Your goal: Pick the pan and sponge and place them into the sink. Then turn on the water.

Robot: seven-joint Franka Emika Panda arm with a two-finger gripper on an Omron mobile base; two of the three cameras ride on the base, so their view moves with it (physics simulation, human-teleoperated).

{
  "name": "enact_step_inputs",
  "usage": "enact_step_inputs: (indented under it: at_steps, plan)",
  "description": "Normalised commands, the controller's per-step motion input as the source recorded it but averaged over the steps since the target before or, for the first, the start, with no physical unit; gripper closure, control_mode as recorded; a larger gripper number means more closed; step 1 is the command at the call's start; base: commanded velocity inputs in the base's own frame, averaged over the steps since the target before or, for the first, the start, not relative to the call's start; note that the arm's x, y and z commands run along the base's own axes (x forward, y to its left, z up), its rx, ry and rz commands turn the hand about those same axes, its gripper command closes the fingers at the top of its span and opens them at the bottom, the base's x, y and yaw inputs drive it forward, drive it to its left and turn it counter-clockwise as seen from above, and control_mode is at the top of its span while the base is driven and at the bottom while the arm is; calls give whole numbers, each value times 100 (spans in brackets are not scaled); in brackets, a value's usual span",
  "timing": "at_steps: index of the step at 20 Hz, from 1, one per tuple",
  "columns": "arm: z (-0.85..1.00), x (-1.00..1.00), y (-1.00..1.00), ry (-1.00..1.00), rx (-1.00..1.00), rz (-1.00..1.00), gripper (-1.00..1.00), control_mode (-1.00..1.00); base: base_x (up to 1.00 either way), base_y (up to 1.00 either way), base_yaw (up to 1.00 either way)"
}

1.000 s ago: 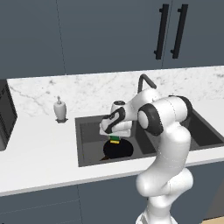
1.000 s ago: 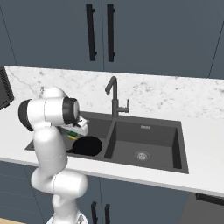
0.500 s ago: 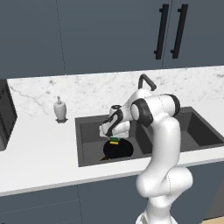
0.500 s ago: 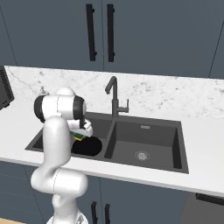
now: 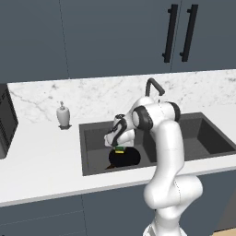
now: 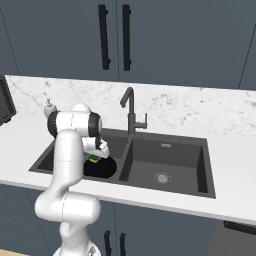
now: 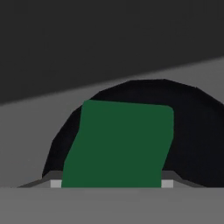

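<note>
While the gripper (image 5: 117, 144) hangs low over the sink (image 5: 92, 131), the pan (image 5: 125, 157) already lies flat on the floor of the basin left of the tap (image 6: 129, 107), so that part looks done imo. Sponge (image 7: 119, 144) is right at the fingertips: green top up, sitting over the pan, jaws either side of it. Can't tell if it's clamped or just released; jaws are partly apart, about sponge-wide, and from the hand cam the sponge fills the gap. It looks to be touching or just above the pan, can't say which.

Left to do, by my read: let go of the sponge if it's still gripped, lift clear, go to the tap, turn the water on. No stream at the spout now.

Count: 1 pan, 1 sponge, 1 sink w/ 2 basins, 1 tap, 1 soap bottle (image 5: 63, 115) on the counter left of the sink.
</note>
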Motion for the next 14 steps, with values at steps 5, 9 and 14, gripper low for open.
enact_step_inputs:
  at_steps: [5, 9, 14]
  plan:
    - [-28, 1, -1, 0, 0, 0, 100, -100, 0, 0, 0]
    - [-13, 0, 0, 0, 0, 0, 100, -100, 0, 0, 0]
    - [-18, 5, 0, 0, 0, 0, 100, -100, 0, 0, 0]
